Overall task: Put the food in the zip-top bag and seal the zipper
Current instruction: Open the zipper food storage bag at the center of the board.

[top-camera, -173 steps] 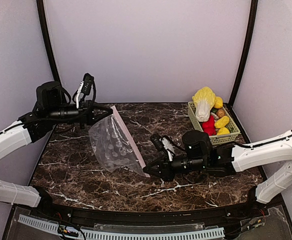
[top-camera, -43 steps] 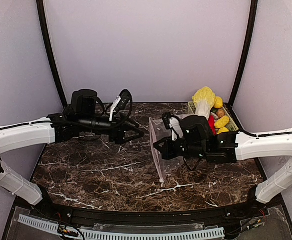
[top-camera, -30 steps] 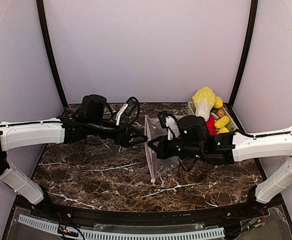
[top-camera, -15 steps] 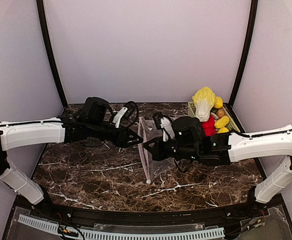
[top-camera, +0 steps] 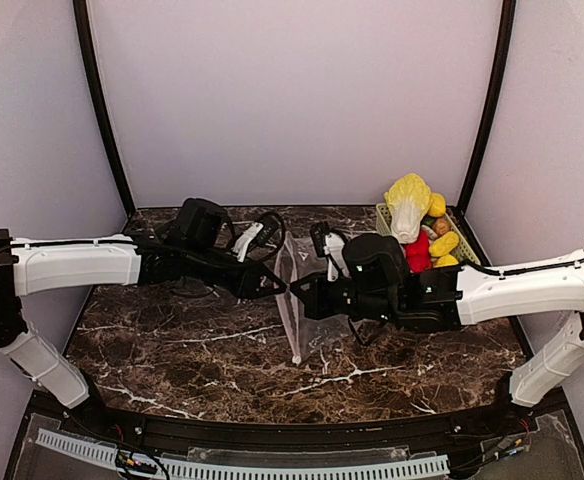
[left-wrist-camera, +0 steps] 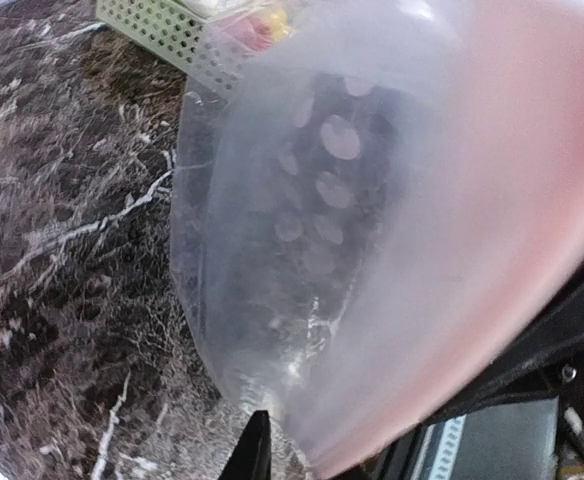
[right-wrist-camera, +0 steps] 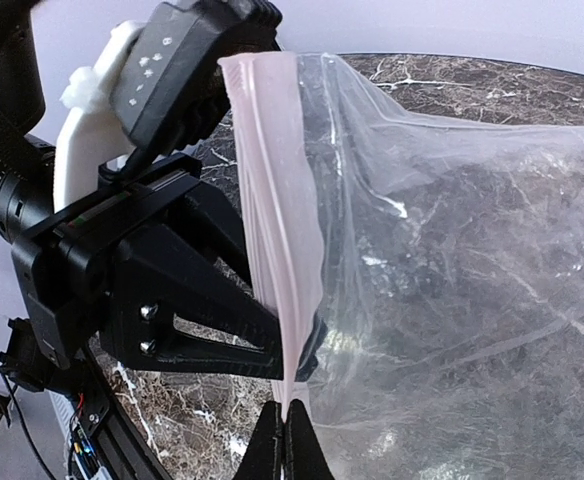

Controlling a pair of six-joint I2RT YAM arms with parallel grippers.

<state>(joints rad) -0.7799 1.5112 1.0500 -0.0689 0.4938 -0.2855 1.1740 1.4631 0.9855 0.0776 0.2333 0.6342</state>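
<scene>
The zip-top bag (top-camera: 307, 310) hangs upright at mid-table, its pink-white zipper strip (top-camera: 290, 300) running down its left edge. My right gripper (top-camera: 299, 294) is shut on that strip; in the right wrist view its fingertips (right-wrist-camera: 287, 440) pinch the strip (right-wrist-camera: 277, 200) from below. My left gripper (top-camera: 280, 286) meets the strip from the left, one finger (right-wrist-camera: 202, 310) on each side, not yet closed on it. The bag (left-wrist-camera: 372, 220) fills the left wrist view. The food stays in the green basket (top-camera: 450, 275): the cabbage (top-camera: 408, 205), a red piece (top-camera: 416, 252) and yellow pieces (top-camera: 442, 243). The slider tab is not visible.
The basket stands at the back right corner, just behind my right arm (top-camera: 512, 290). My left arm (top-camera: 82, 265) stretches across the left half of the dark marble table (top-camera: 172, 350). The basket corner (left-wrist-camera: 162, 25) shows beyond the bag in the left wrist view.
My left gripper has moved right and is open around the bag's strip. My right gripper has carried the bag slightly left to meet it.
</scene>
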